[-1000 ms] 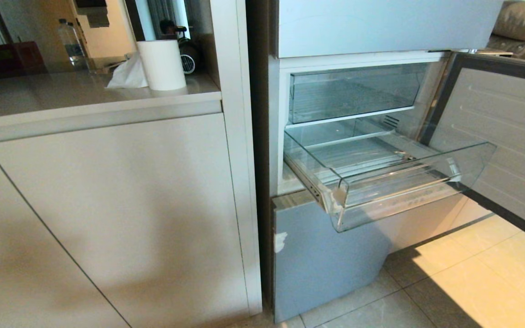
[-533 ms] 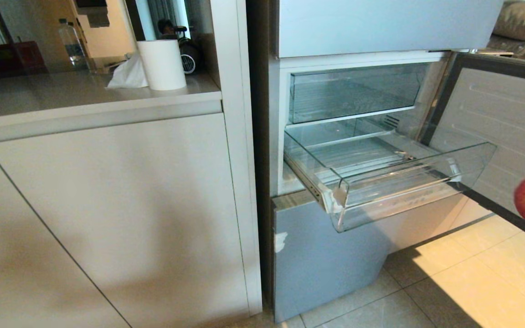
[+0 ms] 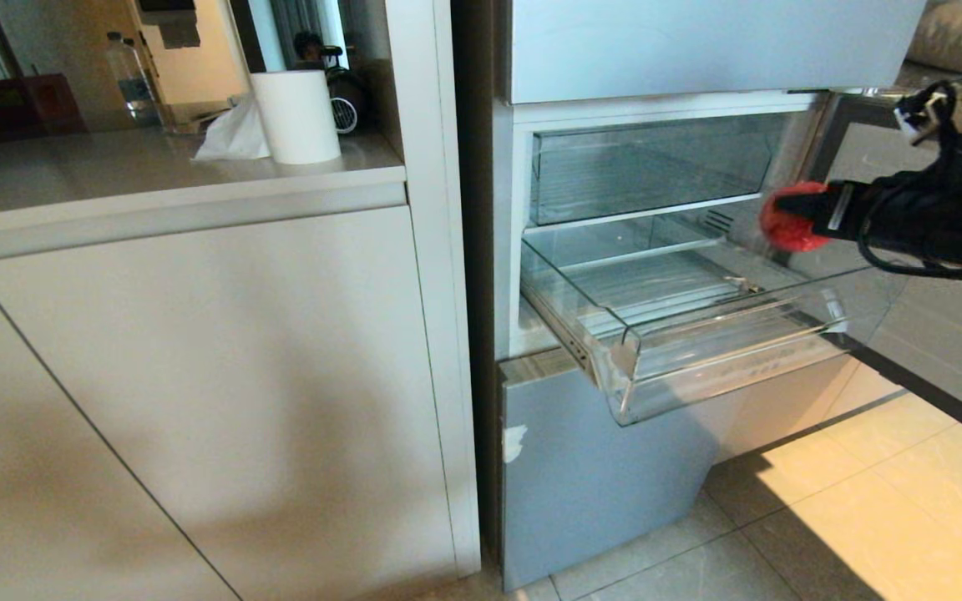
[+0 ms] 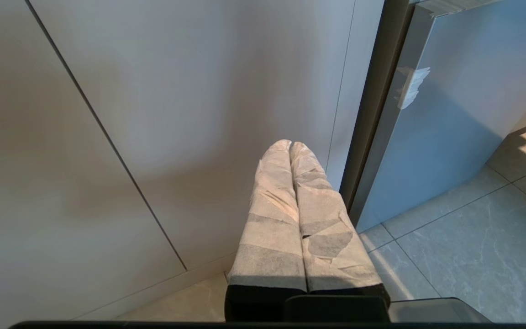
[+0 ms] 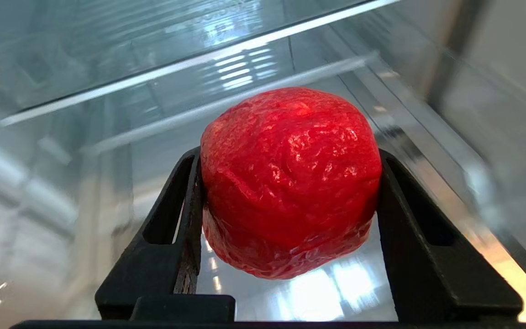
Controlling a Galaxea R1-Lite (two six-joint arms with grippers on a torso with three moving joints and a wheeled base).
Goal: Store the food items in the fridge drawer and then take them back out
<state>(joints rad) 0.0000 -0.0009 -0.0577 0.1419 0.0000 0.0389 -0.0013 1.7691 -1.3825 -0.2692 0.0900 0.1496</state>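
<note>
Over the pulled-out wide transparent plastic fridge drawer (image 3: pixel 698 317), at its far right corner, our right tool (image 3: pixel 790 219) comes into frame carrying one of the food items, a small round glossy red tomato-like piece (image 3: pixel 784 221). The wrist camera shows it plainly: two black fingers (image 5: pixel 185 214) clamp the wrinkled, shiny red skin (image 5: pixel 290 183) on either side, so the tool is gripping the piece, not empty. The piece hangs above the drawer, touching nothing we can see, with the ribbed clear floor below it.

We judge this to be the storing half of the task, with this piece about to go in. The other red piece shows in none of the views, and the drawer looks empty, though reflections on the clear plastic make that hard to swear to.

Next we need to lower the piece inside the drawer walls, close to the ribbed floor, and only then part the fingers; a round, slick thing like this is likely to roll along the ribs if dropped from a height.

The drawer has a curved clear front lip and sits out from the tall pale blue-grey glossy fridge (image 3: pixel 598 467), below a second clear bin (image 3: pixel 648 167). Our left tool (image 4: pixel 290 151), fingers wrapped in white tape and pressed together, is parked low by the white cabinet (image 4: pixel 153 114).
</note>
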